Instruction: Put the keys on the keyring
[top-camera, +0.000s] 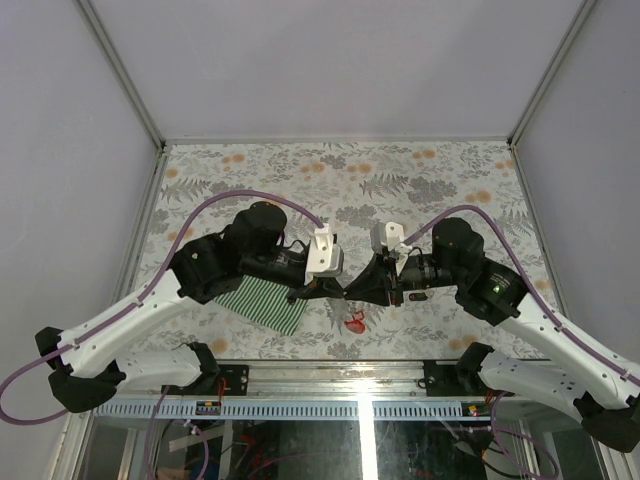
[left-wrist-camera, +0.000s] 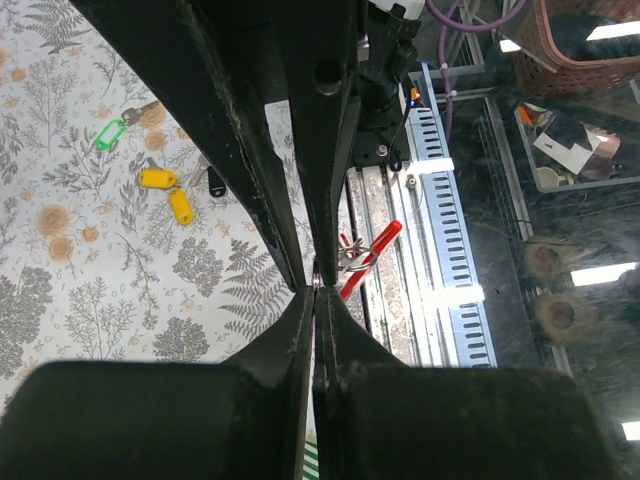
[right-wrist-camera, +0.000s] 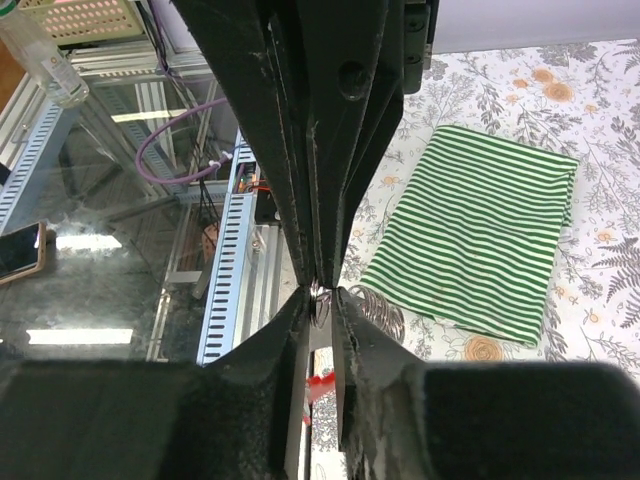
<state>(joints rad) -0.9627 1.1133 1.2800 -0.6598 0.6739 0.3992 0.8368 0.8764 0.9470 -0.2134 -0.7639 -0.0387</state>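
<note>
The keyring's thin metal loop (right-wrist-camera: 320, 300) is pinched between my left gripper's shut fingertips. Its red tag (left-wrist-camera: 366, 261) hangs beside the tips, and in the top view it (top-camera: 355, 322) dangles well above the table. My right gripper is closing tip to tip against the left one, apparently on the same loop. Both grippers meet at the table's near middle, left (top-camera: 338, 289) and right (top-camera: 352, 289). The keys lie loose on the table in the left wrist view: a green tag (left-wrist-camera: 108, 133), two yellow ones (left-wrist-camera: 157, 178) and a dark one (left-wrist-camera: 215, 181).
A green-and-white striped cloth (top-camera: 262, 303) lies flat under the left arm and also shows in the right wrist view (right-wrist-camera: 480, 230). The table's near edge and metal rail (left-wrist-camera: 440, 250) are close below the grippers.
</note>
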